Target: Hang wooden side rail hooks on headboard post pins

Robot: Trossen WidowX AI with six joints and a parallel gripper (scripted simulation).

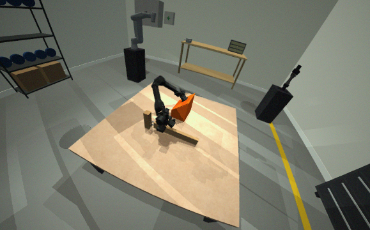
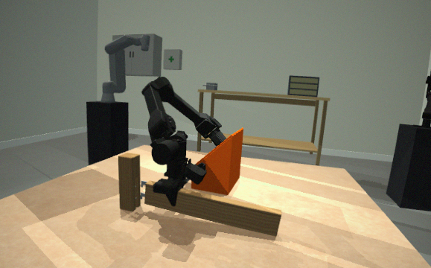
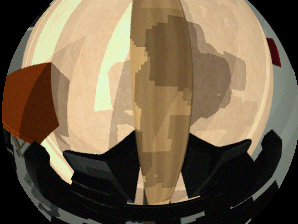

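Observation:
The wooden post (image 1: pixel 147 120) (image 2: pixel 127 182) stands upright on the table. The wooden rail (image 1: pixel 185 136) (image 2: pixel 234 214) (image 3: pixel 164 75) lies to its right, its far end low at the table and its hook end raised a little. Two small steel hooks (image 2: pixel 143 189) stick out of the near end towards the post's face, in the narrow gap between rail and post. Whether their tips are in the slot is too small to tell, and the pins cannot be made out. My gripper (image 1: pixel 161 129) (image 2: pixel 174 194) (image 3: pixel 157 128) is shut on the rail near its hook end, one finger on each side.
An orange wedge-shaped block (image 1: pixel 181 111) (image 2: pixel 219 169) (image 3: pixel 30 100) stands behind the rail, close to my arm. The table (image 1: pixel 172 179) (image 2: pixel 88 238) has its edges well away from the post and rail. A shelf rack, a workbench and two pedestals with arms stand beyond it.

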